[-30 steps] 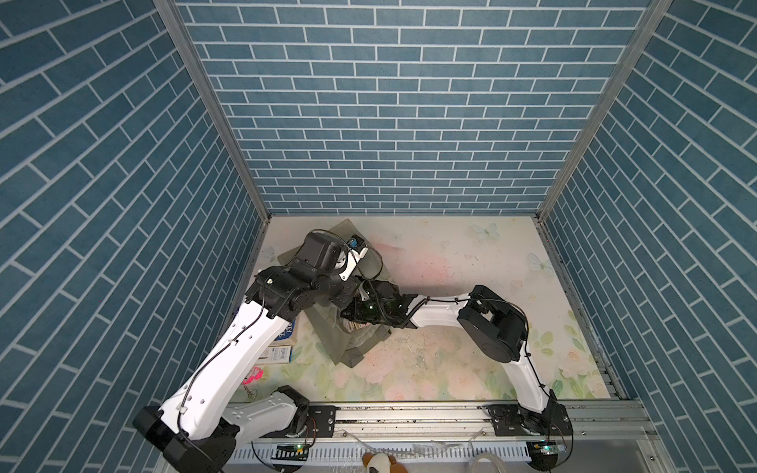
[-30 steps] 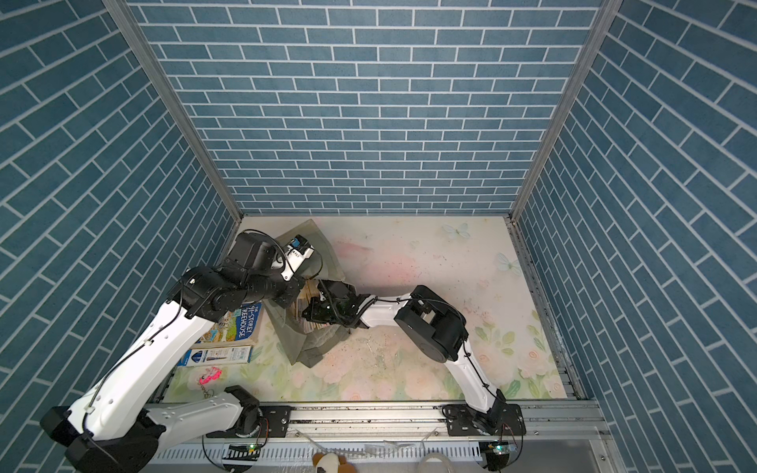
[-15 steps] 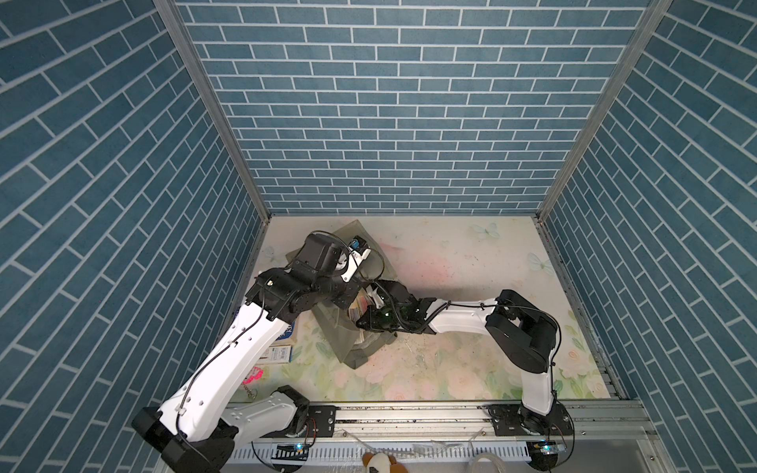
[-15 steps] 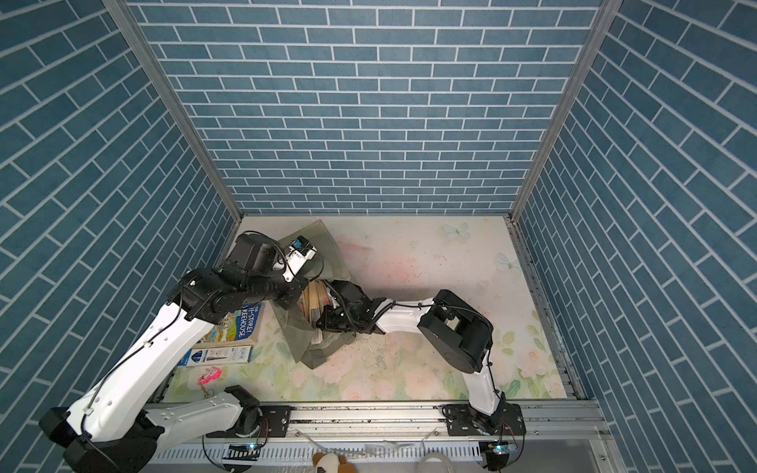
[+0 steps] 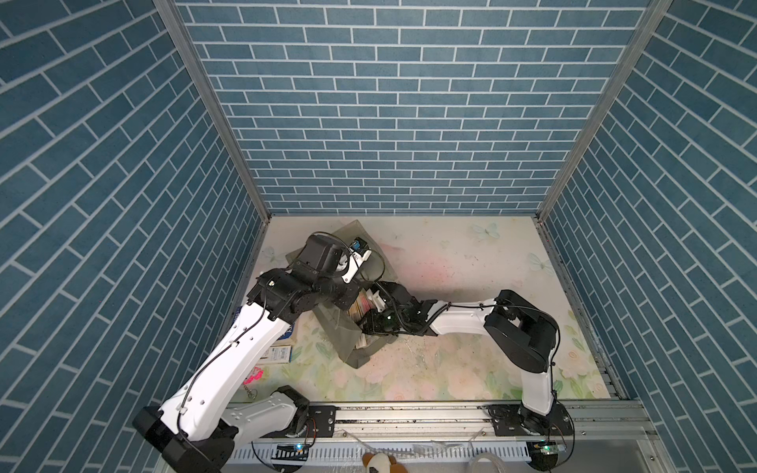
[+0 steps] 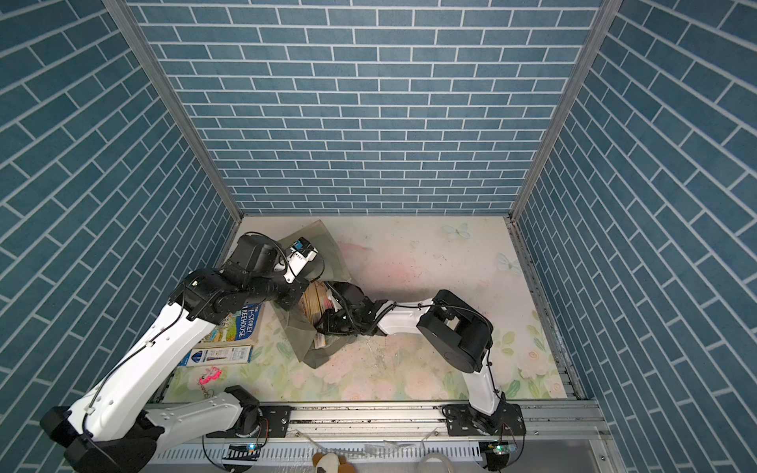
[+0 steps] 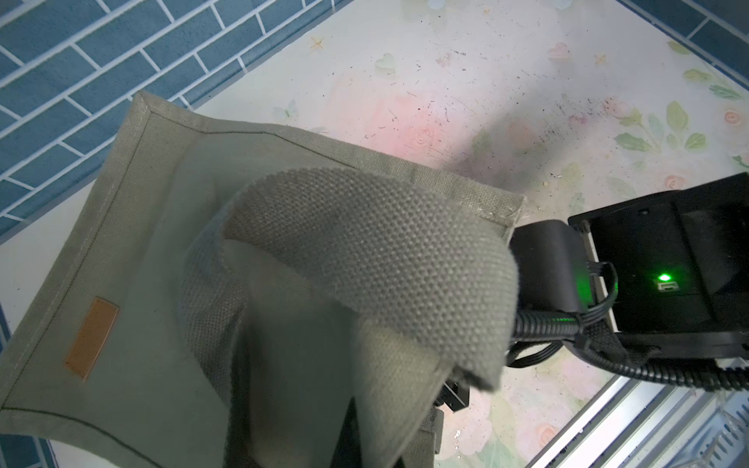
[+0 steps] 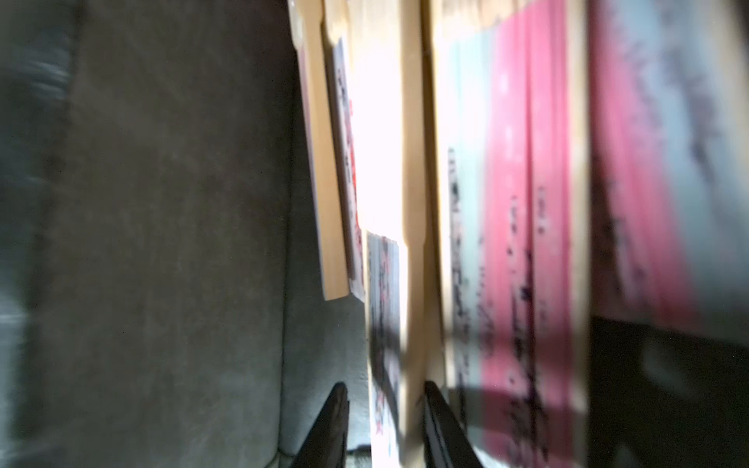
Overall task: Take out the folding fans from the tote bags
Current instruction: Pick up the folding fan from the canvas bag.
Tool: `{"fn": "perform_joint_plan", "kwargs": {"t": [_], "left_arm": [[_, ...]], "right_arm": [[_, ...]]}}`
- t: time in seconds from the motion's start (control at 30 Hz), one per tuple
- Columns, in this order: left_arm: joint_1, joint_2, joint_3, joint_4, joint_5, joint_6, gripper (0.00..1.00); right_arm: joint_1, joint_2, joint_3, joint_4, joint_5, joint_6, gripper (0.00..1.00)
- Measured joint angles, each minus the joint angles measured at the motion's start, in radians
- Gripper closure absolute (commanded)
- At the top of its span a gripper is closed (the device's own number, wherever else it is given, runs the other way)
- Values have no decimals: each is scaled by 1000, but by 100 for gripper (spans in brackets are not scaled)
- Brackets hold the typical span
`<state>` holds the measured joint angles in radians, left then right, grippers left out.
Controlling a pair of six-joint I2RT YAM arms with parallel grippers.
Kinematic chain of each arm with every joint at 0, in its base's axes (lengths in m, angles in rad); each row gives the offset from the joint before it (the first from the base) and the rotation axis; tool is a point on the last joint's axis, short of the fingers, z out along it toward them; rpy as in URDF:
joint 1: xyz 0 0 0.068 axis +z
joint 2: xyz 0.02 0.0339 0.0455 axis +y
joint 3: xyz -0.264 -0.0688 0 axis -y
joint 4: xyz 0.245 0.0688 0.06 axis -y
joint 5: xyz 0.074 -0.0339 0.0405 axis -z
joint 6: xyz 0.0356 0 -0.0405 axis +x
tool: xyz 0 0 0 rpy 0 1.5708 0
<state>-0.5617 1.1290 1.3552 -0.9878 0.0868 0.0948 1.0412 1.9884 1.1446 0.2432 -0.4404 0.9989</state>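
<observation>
The grey-green tote bag lies at the table's left-middle, its mouth facing right. Several folding fans with pale bamboo sticks show inside the mouth. My left gripper is at the mouth's upper edge. In the left wrist view the bag's strap drapes over its hidden jaws, beside the orange mark. My right gripper reaches into the bag, jaws apart. One fan's bamboo stick lies between its fingers, next to pink-pleated fans.
A blue printed book lies left of the bag, partly under my left arm. A small box and a pink trinket sit nearer the front. A metal rail runs along the table's front edge. Brick walls close in three sides.
My right arm has drawn back a little, its elbow swinging right and lower, while its gripper stays in the bag's mouth and its jaws have parted. The left arm has held still.
</observation>
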Motion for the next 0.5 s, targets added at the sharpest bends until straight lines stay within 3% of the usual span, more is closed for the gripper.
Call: {"fn": "perform_joint_plan", "kwargs": {"t": [0.2,0.5], "left_arm": [[0,-2,-8,-1,3,0,100],[0,-3,-12,-1,5,0,100]], "right_arm": [[-2,56,2,53,-48,38,70],[-4,66,1,92,-81,80,80]]}}
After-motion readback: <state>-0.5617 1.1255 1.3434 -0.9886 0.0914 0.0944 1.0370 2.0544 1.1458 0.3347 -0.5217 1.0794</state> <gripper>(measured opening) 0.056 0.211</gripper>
